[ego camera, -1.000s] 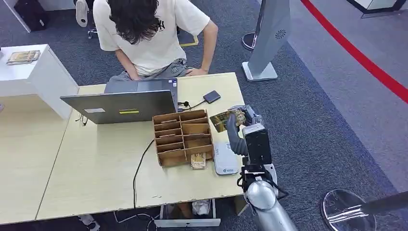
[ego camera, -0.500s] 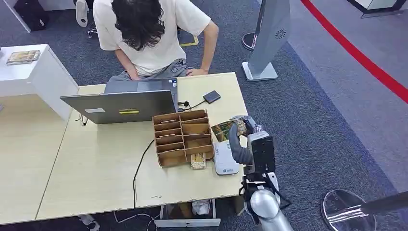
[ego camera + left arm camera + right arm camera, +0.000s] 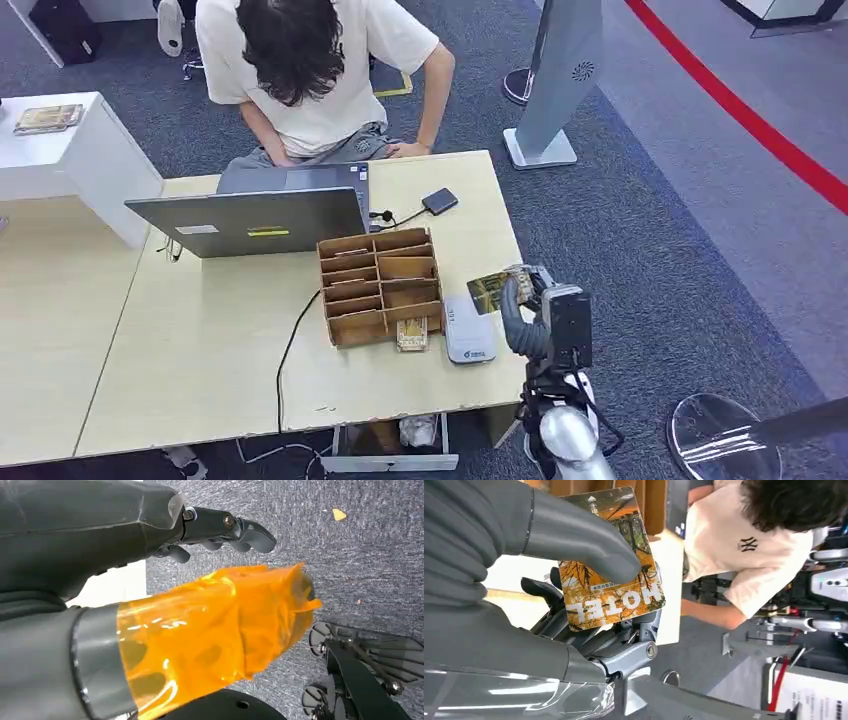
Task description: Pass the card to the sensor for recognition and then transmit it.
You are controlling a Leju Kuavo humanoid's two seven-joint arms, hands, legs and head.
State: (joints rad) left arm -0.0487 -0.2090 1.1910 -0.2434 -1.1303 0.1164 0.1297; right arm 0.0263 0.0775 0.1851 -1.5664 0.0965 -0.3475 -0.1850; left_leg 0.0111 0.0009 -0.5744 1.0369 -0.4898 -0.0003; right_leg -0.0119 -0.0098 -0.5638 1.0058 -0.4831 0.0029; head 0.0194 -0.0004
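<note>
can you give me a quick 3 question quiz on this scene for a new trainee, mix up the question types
1. True or false: the right hand holds the card with its thumb pressed on the printed face.
2. Multiple choice: where does the white sensor lie? A) inside the wooden organizer B) on the table just right of the organizer C) on the laptop
3. Fill in: the large word printed on the card reads ____.

Key
1. True.
2. B.
3. HOTEL; it shows upside down in the right wrist view.
</note>
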